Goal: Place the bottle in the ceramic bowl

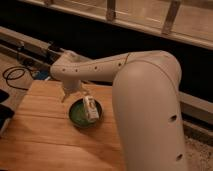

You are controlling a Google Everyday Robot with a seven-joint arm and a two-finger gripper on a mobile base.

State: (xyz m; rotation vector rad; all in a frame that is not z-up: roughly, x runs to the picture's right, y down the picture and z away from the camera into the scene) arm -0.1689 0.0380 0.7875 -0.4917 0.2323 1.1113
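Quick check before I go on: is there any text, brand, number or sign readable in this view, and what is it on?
No text can be read anywhere in this view.
bottle: pale label, with any print too blurred to read; it lies in the ceramic bowl.
gripper: well above the bowl's rim, no markings seen.
Robot arm: only dark round holes, no lettering.
Wooden table: no print.

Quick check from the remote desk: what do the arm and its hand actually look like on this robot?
The arm is smooth, off-white and thick, with rounded shells and small dark dots along its forearm and lower side. No cables show on it. The hand is the same pale colour, with short light fingers, well above the left rim of the green bowl on the wooden table.
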